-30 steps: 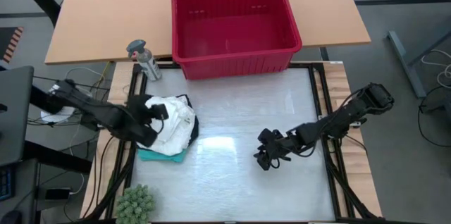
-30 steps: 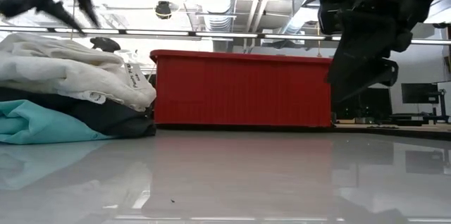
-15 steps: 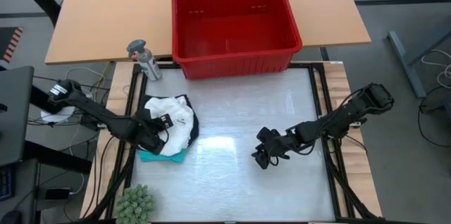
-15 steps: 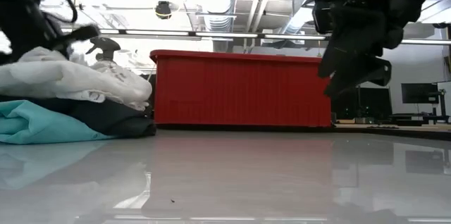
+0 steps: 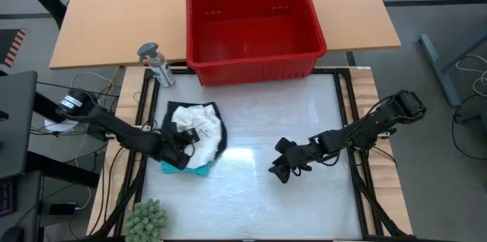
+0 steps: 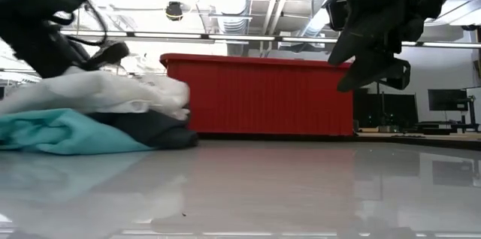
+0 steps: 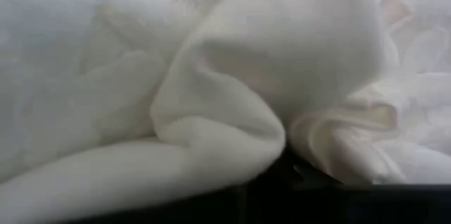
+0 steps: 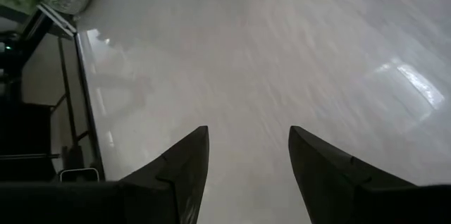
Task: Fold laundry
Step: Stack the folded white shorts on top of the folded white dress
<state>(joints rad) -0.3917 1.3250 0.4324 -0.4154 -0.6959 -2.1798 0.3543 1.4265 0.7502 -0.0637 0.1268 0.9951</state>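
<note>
The laundry lies in a pile at the table's left. A white garment (image 5: 198, 124) is on top, a black one (image 5: 221, 141) lies under it and a teal one (image 5: 189, 169) is at the bottom, resting on the table. In the low view the white cloth (image 6: 113, 92) lies over the teal (image 6: 68, 130) and the black (image 6: 161, 126). My left gripper (image 5: 181, 144) is sunk into the pile's left side, shut on the white cloth. My right gripper (image 5: 280, 170) hangs open above the table's middle right, its fingers (image 8: 184, 175) apart over bare table. My left gripper holds a bunched fold of the white garment (image 7: 278, 146), where several creases run together at its fingers. It comes slanting down from the table's left. The fingertips are buried in cloth, so I cannot tell how many layers they hold. The garment rests on the pile.
A red basket (image 5: 255, 25) stands at the table's far edge. A spray bottle (image 5: 154, 63) stands at the far left corner and a green fuzzy plant (image 5: 144, 219) at the near left corner. The table top (image 5: 259, 204) is bare between the pile and my right gripper.
My left gripper has come down into the pile and gone toward the table's right edge. The whole pile has slid a little to the right with it, and the white cloth on top has bunched up and flattened.
</note>
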